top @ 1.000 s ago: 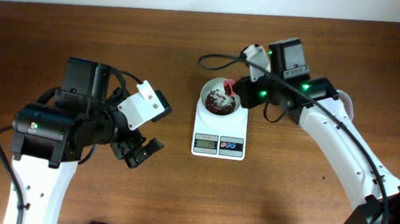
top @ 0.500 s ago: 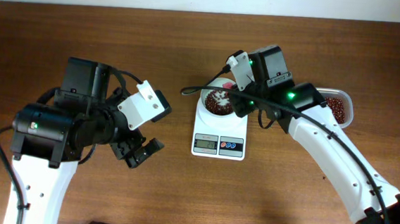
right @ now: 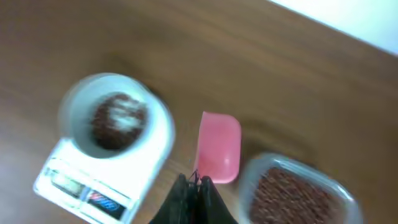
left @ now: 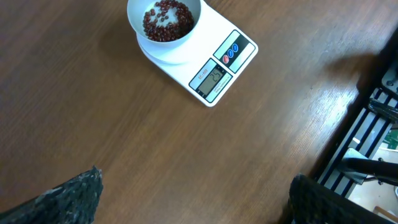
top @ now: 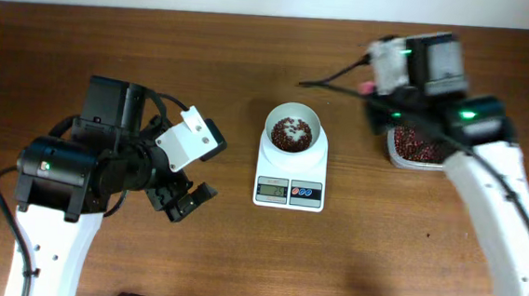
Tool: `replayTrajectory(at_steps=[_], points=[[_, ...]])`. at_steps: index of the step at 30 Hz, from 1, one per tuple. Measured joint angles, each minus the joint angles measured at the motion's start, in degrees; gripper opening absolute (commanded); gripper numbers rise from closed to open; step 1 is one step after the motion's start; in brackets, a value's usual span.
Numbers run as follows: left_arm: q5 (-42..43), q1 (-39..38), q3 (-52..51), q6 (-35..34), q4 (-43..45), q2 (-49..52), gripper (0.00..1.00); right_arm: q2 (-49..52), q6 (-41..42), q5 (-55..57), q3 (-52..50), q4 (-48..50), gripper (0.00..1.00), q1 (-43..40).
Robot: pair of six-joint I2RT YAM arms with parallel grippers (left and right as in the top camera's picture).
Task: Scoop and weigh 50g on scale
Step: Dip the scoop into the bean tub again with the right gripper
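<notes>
The white scale (top: 289, 181) sits mid-table with its round bowl (top: 293, 131) on top. Dark red-brown beans (left: 166, 18) lie in the bowl, and more beans fill a clear tub (top: 419, 145) to its right. My right gripper (right: 198, 182) is shut on the handle of a pink scoop (right: 219, 146). The scoop looks empty and hangs over the table between the scale (right: 102, 165) and the tub (right: 292, 193). My left gripper (left: 193, 199) hovers open to the left of the scale, nothing between its fingers.
The right arm's body (top: 438, 71) hangs over the tub at the back right. A black rack (left: 373, 124) shows past the table edge in the left wrist view. Bare wood lies in front of the scale.
My right arm has swung right, carrying the pink scoop from over the bowl to beside the tub. The left arm has not moved.
</notes>
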Motion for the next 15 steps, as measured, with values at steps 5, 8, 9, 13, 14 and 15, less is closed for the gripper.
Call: replayTrajectory(at_steps=[5, 8, 9, 13, 14, 15], points=[[0.0, 0.0, 0.0, 0.0, 0.0, 0.0, 0.99, 0.7, 0.0, 4.5, 0.2, -8.2, 0.04, -11.8], [0.0, 0.0, 0.0, 0.0, 0.0, 0.0, 0.99, 3.5, 0.0, 5.0, 0.2, -8.6, 0.04, -17.7], [0.0, 0.0, 0.0, 0.0, 0.0, 0.0, 0.99, 4.7, -0.1, 5.0, 0.2, -8.6, 0.04, -19.1], [0.0, 0.0, 0.0, 0.0, 0.0, 0.0, 0.99, 13.4, -0.7, 5.2, 0.2, -9.3, 0.04, -21.6], [0.0, 0.0, 0.0, 0.0, 0.0, 0.0, 0.99, 15.5, -1.0, 5.2, 0.2, -9.3, 0.04, -21.6], [0.0, 0.0, 0.0, 0.0, 0.0, 0.0, 0.99, 17.2, -1.2, 5.2, 0.2, -9.4, 0.04, -21.7]])
